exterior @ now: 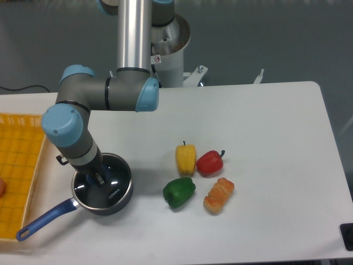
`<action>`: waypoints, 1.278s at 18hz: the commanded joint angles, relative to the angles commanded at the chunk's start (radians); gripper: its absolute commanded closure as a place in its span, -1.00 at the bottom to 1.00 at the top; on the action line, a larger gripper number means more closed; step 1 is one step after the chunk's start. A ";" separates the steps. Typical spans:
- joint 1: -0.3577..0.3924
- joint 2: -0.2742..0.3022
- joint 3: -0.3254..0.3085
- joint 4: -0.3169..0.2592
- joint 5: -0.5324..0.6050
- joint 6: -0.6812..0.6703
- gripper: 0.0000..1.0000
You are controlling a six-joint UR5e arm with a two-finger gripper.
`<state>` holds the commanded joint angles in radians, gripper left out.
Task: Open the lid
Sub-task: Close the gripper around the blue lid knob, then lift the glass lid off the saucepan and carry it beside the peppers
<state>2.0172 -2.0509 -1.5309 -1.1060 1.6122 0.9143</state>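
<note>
Starting at the front edge of the white table (265, 121): the saucepan's blue handle (45, 220) pokes out toward the bottom left corner, running up into the dark saucepan (105, 193) sitting near the left side. The lid (113, 179) is on top of the pan, clear glass with a thin metal rim, and light glints off it. Its blue knob is pretty much hidden under the tool, so I can't make it out properly.

The gripper (97, 178) is down right over the middle of the lid, fingers at about where the knob would be. Honestly can't tell if the fingers are pinched on it or just spread around it, since the wrist blocks most of the view.

To the right of the pan, a little food cluster: a green pepper (178, 192) and an orange bread-looking piece (219, 195) at the front, then a yellow pepper (185, 158) and a red pepper (210, 163) just behind them, all close together but well apart from the pan.

On the left edge there's a yellow basket (19, 165), with something orange peeking in at the frame border.

Further back, the arm (105, 94), grey with light blue joints, bends across and goes up to the silver column by the table's far edge.
</note>
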 joint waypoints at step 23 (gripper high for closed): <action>0.006 0.041 -0.003 -0.012 -0.003 0.009 -0.34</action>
<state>2.0233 -2.0096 -1.5340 -1.1183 1.6091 0.9235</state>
